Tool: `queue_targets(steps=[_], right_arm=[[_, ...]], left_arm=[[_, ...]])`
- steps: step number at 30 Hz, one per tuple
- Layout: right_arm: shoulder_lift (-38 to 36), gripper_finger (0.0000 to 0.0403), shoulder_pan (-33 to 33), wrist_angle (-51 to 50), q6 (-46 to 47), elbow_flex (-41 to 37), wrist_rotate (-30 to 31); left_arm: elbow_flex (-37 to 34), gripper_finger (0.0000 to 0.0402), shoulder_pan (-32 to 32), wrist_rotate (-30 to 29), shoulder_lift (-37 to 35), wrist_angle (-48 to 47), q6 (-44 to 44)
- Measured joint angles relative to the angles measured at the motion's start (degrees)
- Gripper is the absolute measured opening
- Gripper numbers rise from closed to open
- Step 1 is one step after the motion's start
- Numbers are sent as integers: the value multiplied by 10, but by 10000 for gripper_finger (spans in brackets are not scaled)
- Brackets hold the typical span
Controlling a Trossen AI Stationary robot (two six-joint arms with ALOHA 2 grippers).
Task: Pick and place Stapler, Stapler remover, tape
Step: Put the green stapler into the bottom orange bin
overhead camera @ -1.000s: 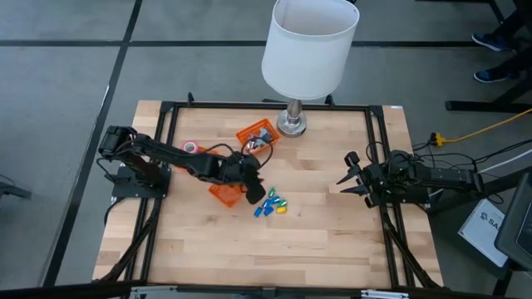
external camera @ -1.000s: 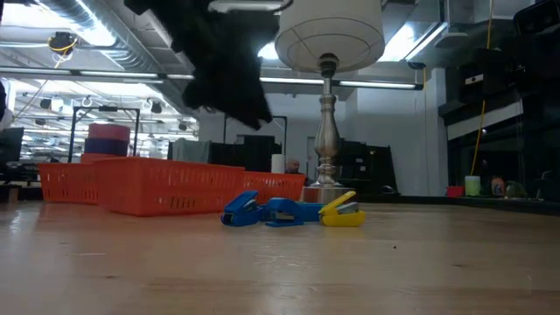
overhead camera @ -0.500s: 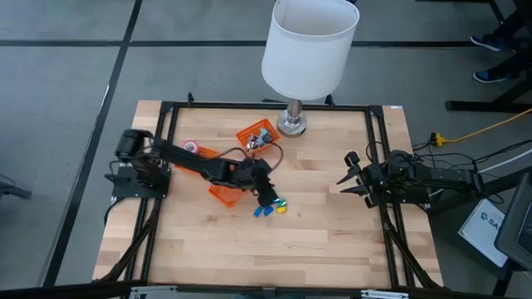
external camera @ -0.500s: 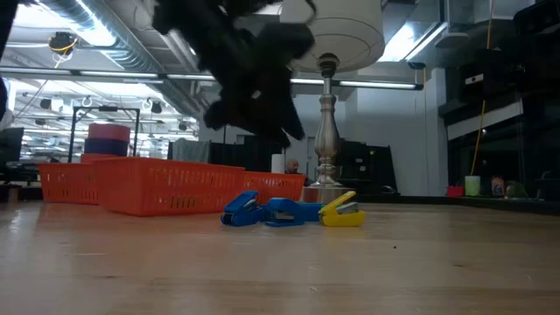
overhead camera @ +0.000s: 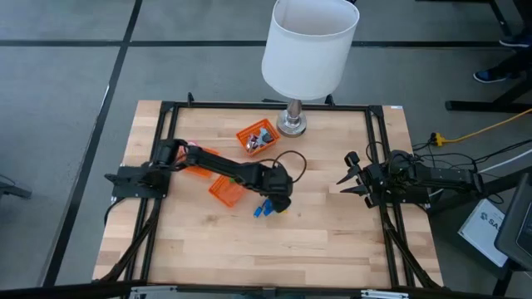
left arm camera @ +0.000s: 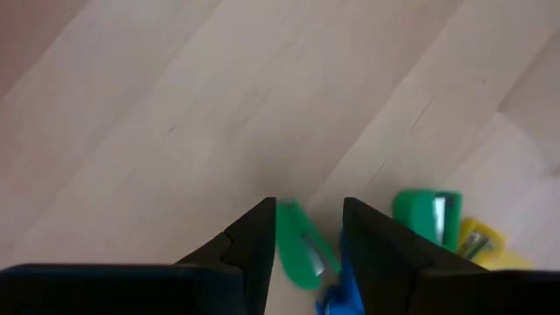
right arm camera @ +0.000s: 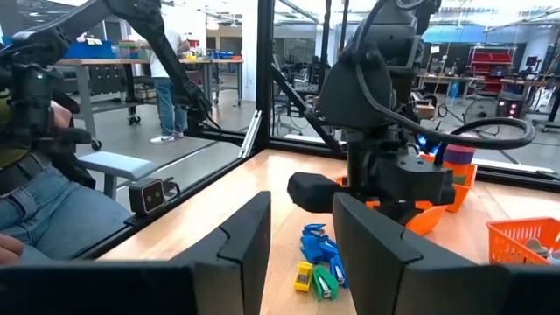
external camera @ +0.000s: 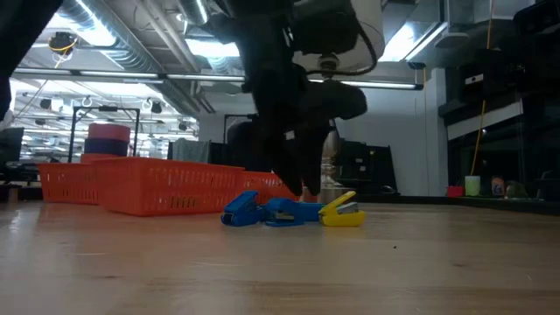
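Left arm: reaches from the table's left edge across to the middle, over the near orange mesh basket [overhead camera: 224, 191].
Tape: a red and purple roll [external camera: 108, 140] shows above the basket wall in the low view, far left; the high view hides it under the arm.
Far basket: second orange mesh basket [overhead camera: 257, 137] with small items inside, near the lamp base.
Left gripper [overhead camera: 278, 198]: low over the cluster of small plastic staplers, fingers [left arm camera: 254, 249] parted and gripping nothing.
Stapler between fingers: a green stapler [left arm camera: 299, 255] lies in the gap between the fingertips in the left wrist view, with a blue piece [left arm camera: 339, 296] just beside it.
Other pieces: another green stapler [left arm camera: 426, 216] and a yellow stapler [left arm camera: 479, 243] lie just to one side of the gripper, touching each other.
Low view adds: blue staplers [external camera: 262, 211] and the yellow one lie flat on the wooden table [overhead camera: 332, 241], the gripper tips just above them; the green ones do not show here.
High view adds: the cluster is mostly hidden beneath the gripper; only blue and yellow edges peek out.
Lamp [overhead camera: 307, 50]: white shade, silver base, at the far edge.
Right gripper [overhead camera: 351, 178]: waits at the table's right edge, fingers spread, empty, well apart from the staplers.
Right wrist view adds: a person in jeans beyond the table.
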Motion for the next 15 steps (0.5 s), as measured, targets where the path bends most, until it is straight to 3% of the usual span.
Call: queue_targets(steps=[15], right_arm=[[0, 129, 0, 0, 0, 0, 0]], left_arm=[[9, 130, 0, 17, 10, -38, 3]])
